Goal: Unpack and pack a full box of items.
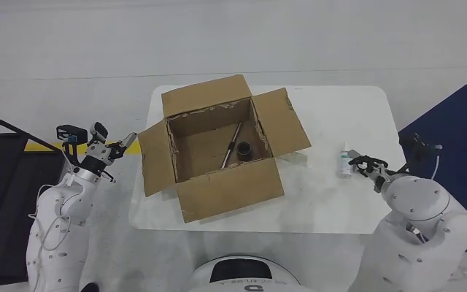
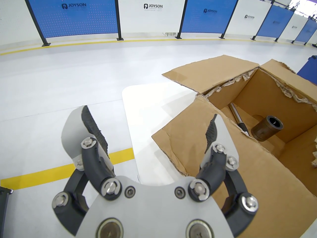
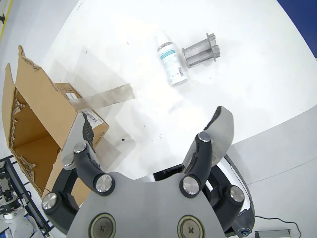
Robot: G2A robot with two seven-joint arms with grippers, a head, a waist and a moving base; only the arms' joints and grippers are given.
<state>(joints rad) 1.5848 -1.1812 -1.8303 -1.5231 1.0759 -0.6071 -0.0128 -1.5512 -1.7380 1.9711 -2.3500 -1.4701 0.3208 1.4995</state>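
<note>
Box of brown cardboard (image 1: 230, 191) central on white table (image 1: 328, 109), flaps spread for reaching in, holding 1 dark metal cylinder (image 1: 244, 150) and 1 slim metal rod (image 1: 232, 143). White plastic bottle (image 3: 171, 61) and grey finned metal spool (image 3: 201, 53) unpacked at right. Left gripper (image 2: 149, 122), right gripper (image 3: 152, 117): fingers apart, empty.

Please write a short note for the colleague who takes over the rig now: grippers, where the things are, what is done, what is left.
Left gripper: open, empty, beside the box's left flap, past the table's edge.
Right gripper: open, empty, over the table near the bottle.
Box: on the table, flaps spread open.
Done: bottle and grey flanged part lie side by side on the table, right of the box.
Left: metal rod and dark cylinder are on the box's bottom. Take them out, then pack everything back.
</note>
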